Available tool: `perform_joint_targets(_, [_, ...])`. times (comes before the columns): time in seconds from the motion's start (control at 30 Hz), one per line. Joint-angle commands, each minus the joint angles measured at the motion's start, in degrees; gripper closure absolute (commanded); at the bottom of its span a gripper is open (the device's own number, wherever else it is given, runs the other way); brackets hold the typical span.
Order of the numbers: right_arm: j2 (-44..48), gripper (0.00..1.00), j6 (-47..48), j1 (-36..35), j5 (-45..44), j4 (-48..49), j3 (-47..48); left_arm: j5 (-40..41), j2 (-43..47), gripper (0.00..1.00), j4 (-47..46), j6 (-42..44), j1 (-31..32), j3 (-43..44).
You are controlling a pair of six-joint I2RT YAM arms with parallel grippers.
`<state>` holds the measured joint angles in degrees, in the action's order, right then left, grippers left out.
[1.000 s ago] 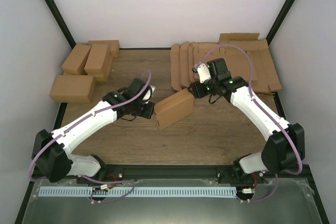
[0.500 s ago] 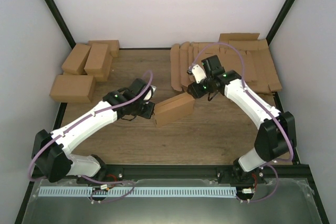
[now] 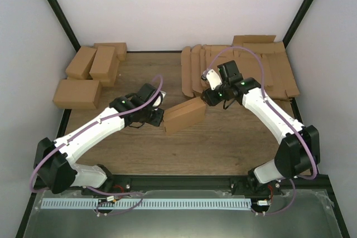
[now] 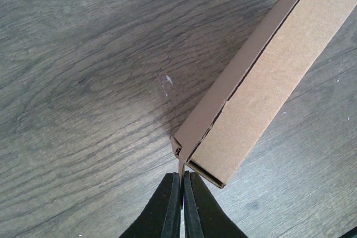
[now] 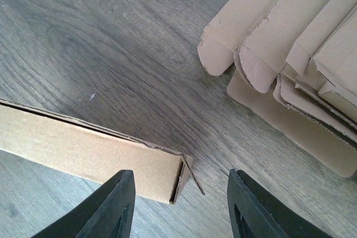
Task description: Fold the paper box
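The paper box (image 3: 186, 115) is folded into a shallow brown carton standing on its edge in the middle of the table. My left gripper (image 3: 162, 117) is shut on a thin flap at the box's left end (image 4: 183, 163), with the carton (image 4: 268, 76) running up and to the right. My right gripper (image 3: 206, 97) is open and empty, just above the box's right end. In the right wrist view the box (image 5: 89, 154) lies between and ahead of my wide-open fingers (image 5: 114, 210), its end flap ajar.
Several flat brown cardboard blanks (image 3: 245, 68) lie overlapped at the back right, their rounded flaps (image 5: 279, 43) close to my right gripper. Several folded cartons (image 3: 89, 76) are stacked at the back left. Black frame posts rise at both back corners.
My right gripper moved left toward the box's right end, then eased slightly back. The box tilted a little flatter. My left gripper kept its hold on the flap.
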<state>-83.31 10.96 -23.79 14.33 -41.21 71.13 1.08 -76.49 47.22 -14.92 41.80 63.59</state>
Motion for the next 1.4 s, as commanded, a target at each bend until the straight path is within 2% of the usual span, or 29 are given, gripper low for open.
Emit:
perform_joint_targets(0.0, [-1.8,0.54,1.3,0.2,0.3,-0.5,1.1,0.7,0.2,0.96,-0.2,0.8,0.4,0.8])
perform_joint_targets(0.37, [-6.0,0.64,1.6,0.2,2.0,-1.4,4.0,1.2,0.3,0.96,-0.4,1.2,0.5,0.4])
perform_joint_targets(0.73, [-4.6,0.99,-3.1,0.2,2.2,-1.9,4.6,3.0,0.0,0.96,1.2,-0.8,0.5,2.3])
perform_joint_targets(0.83, [-3.1,0.99,-9.0,0.0,2.7,-1.3,3.6,2.9,-0.6,0.96,2.0,-4.7,0.5,4.2])
perform_joint_targets(0.97, [2.4,0.99,-19.2,-1.0,0.9,4.4,-2.8,2.4,-1.4,0.96,0.8,-11.3,0.5,5.4])
perform_joint_targets(1.2, [7.1,0.99,-29.7,-6.6,-7.9,13.9,-13.7,0.5,-1.7,0.96,-5.3,-18.2,0.5,3.4])
perform_joint_targets(1.23, [7.1,0.99,-30.0,-7.1,-8.2,14.6,-14.3,0.9,-1.8,0.95,-5.4,-18.0,0.5,3.5])
perform_joint_targets(1.27, [7.0,0.99,-30.0,-7.5,-8.3,14.9,-14.5,1.9,-1.9,0.88,-4.8,-17.6,0.5,3.8])
perform_joint_targets(1.37, [7.0,0.99,-28.8,-7.7,-8.6,14.7,-14.2,6.2,-1.0,0.59,-2.1,-15.5,0.3,5.3])
